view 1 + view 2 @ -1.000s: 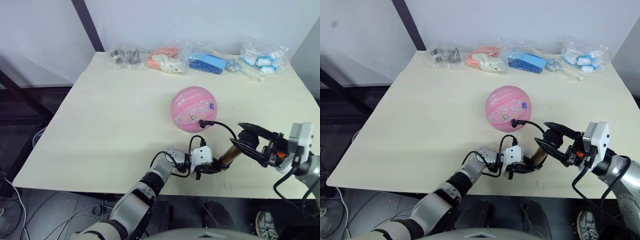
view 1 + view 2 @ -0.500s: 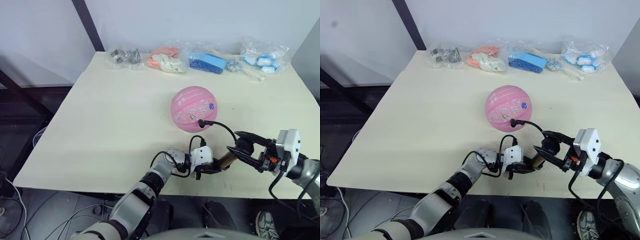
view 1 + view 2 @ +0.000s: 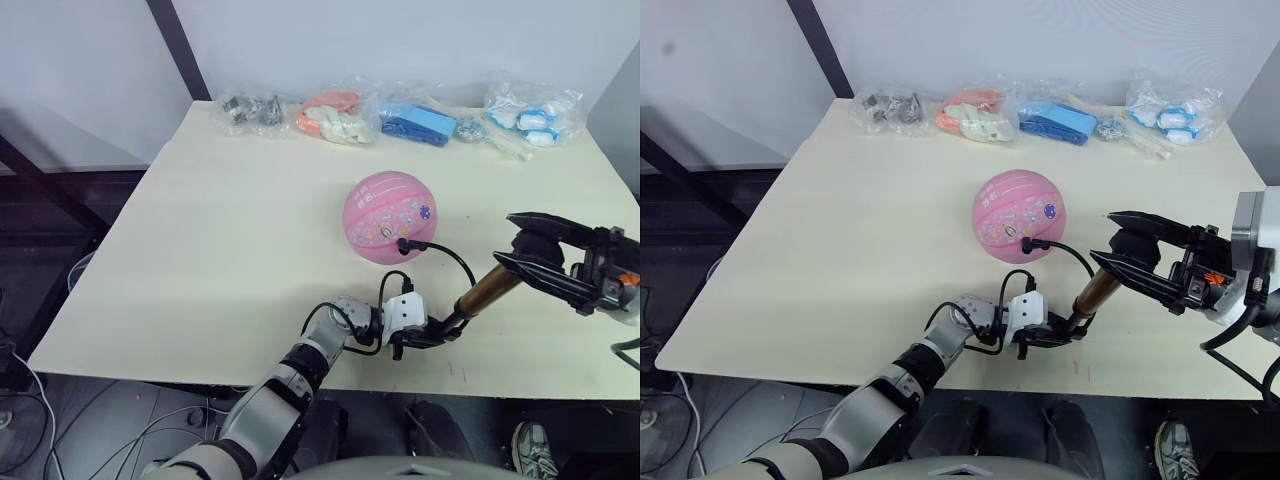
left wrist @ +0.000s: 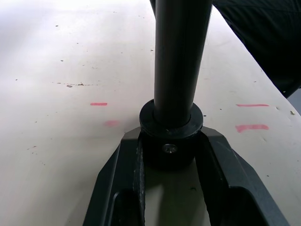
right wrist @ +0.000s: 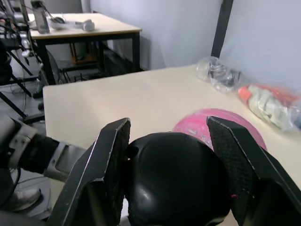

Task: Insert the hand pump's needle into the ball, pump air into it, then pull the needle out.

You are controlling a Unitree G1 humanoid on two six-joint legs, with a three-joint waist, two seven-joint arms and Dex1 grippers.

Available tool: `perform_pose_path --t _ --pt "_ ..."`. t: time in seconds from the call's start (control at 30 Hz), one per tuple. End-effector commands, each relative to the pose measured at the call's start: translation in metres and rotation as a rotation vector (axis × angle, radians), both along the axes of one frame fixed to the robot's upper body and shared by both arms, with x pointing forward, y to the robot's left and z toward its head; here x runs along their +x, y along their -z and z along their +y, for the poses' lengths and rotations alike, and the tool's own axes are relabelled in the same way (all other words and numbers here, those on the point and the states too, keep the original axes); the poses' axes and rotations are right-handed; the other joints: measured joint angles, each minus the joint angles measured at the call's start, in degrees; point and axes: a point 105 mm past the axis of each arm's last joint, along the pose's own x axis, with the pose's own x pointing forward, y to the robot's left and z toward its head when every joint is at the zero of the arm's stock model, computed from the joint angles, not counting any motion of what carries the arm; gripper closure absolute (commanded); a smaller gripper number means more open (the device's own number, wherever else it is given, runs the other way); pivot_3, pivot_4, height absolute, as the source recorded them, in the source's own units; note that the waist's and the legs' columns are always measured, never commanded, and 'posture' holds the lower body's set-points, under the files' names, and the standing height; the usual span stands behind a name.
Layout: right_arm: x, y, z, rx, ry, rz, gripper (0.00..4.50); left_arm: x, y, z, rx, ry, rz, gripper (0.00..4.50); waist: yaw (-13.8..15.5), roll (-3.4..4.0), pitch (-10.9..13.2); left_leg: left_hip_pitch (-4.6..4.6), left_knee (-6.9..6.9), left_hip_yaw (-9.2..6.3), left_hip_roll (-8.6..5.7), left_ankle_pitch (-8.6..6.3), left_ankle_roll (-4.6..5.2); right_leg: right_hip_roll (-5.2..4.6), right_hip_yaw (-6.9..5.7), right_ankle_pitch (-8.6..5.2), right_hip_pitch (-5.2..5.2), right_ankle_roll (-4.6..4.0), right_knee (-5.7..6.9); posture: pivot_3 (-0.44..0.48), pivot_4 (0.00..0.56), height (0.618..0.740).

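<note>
While clamped on the black round handle [image 3: 1130, 247] of the small gold-barrelled hand pump [image 3: 1095, 288], right gripper [image 3: 1140, 250] now higher and farther out than half a second ago: upstroke done, downstroke next. Left gripper [image 3: 1045, 333] clenched around the pump's black base cap [image 4: 170, 127]; needle fitting [image 3: 1028, 243] seated in the pink rubber ball [image 3: 1017, 217], just beyond both claws.

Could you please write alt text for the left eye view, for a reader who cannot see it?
The right gripper holds the handle of a hand pump while the left gripper clamps its base on the table. The pump's black hose runs to a pink ball. Plastic bags line the far edge.
</note>
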Motion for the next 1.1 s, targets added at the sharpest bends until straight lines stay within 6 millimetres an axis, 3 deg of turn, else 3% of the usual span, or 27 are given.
perform_pose_path --t 0.03,0.17,0.23,0.6,0.83,1.1 --pt "-0.007 -0.029 -0.004 0.024 -0.006 -0.094 2.34 -0.010 0.024 0.010 0.077 -0.004 0.076 3.47 0.0 0.01 0.0 0.00 0.00 0.00 0.00 0.00 0.00 0.00 0.00 0.00 -0.01 0.00 0.00 0.000 0.150 0.740" --pt "-0.007 -0.038 -0.004 0.037 -0.006 -0.089 2.34 -0.010 0.024 0.011 0.078 -0.004 0.079 3.47 0.0 0.02 0.0 -0.06 0.01 -0.03 -0.01 0.00 0.00 0.01 -0.02 0.00 -0.05 -0.01 0.00 0.000 0.150 0.740" --pt "-0.008 -0.032 -0.003 0.030 -0.011 -0.063 2.34 -0.010 0.025 0.011 0.078 -0.004 0.080 3.47 0.0 0.01 0.0 -0.07 0.01 -0.03 -0.01 0.00 0.00 0.00 -0.02 0.00 -0.06 -0.01 0.00 0.000 0.150 0.740" --pt "0.000 0.028 0.012 -0.035 0.002 0.013 2.34 -0.013 0.025 0.011 0.074 0.000 0.077 3.47 -0.1 -0.01 -0.1 0.01 0.01 -0.04 -0.01 0.00 -0.01 0.08 -0.05 0.00 -0.03 0.01 0.05 0.000 0.150 0.740" --pt "0.004 0.077 0.020 -0.053 0.008 0.080 2.34 -0.014 0.025 0.009 0.066 -0.008 0.079 3.47 -0.1 -0.03 -0.2 0.05 0.01 -0.06 -0.01 0.00 -0.01 0.10 -0.06 0.00 -0.02 0.01 0.05 0.000 0.150 0.740" --pt "0.008 0.115 0.025 -0.048 0.045 0.119 2.34 -0.013 0.025 0.010 0.067 -0.016 0.079 3.47 -0.1 -0.08 -0.2 0.43 -0.08 -0.05 0.00 0.00 -0.02 0.12 -0.02 -0.02 0.21 0.03 0.05 0.000 0.150 0.740"
